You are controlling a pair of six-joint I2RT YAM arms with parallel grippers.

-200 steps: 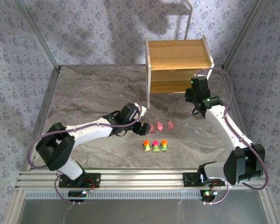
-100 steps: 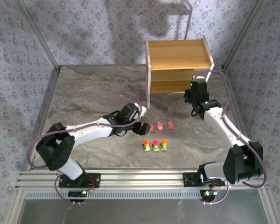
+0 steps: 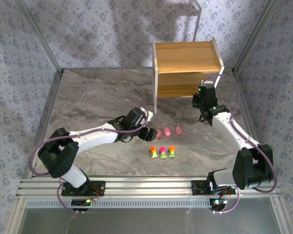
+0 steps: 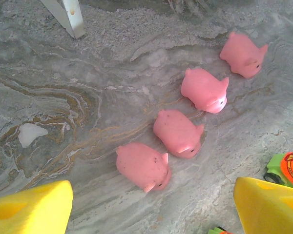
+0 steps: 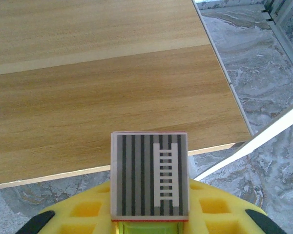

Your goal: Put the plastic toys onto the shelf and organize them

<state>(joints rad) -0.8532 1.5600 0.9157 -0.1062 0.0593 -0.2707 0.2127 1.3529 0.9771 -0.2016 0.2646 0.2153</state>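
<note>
While my right pincer (image 5: pixel 150 220) grips the striped block (image 5: pixel 150 175) at the shelf (image 5: pixel 88 87), I should set it down next. Left pincer (image 4: pixel 151 207) (jaws apart) hovers over the pigs (image 4: pixel 142 165).

Tabletop (image 3: pixel 97 97): grey stone-look surface veined with brown and white swirls, matt.

Walls (image 3: pixel 88 29) to the left, far and right: pale lilac sheeting printed with small floral sprigs, hung close round the table.

Slanting aluminium posts frame the corners, one at far left (image 3: pixel 40 36) and one at far right (image 3: pixel 256 34).

Near edge: ribbed aluminium rail (image 3: pixel 151 186) running left to right. Nearer than that, a plain grey strip (image 3: pixel 136 219).

Far side, against the wall: a pale stand (image 3: pixel 199 24) on thin white legs.

Light is soft and even. Blurred grey shadows (image 3: pixel 132 22) lie on the far wall.
</note>
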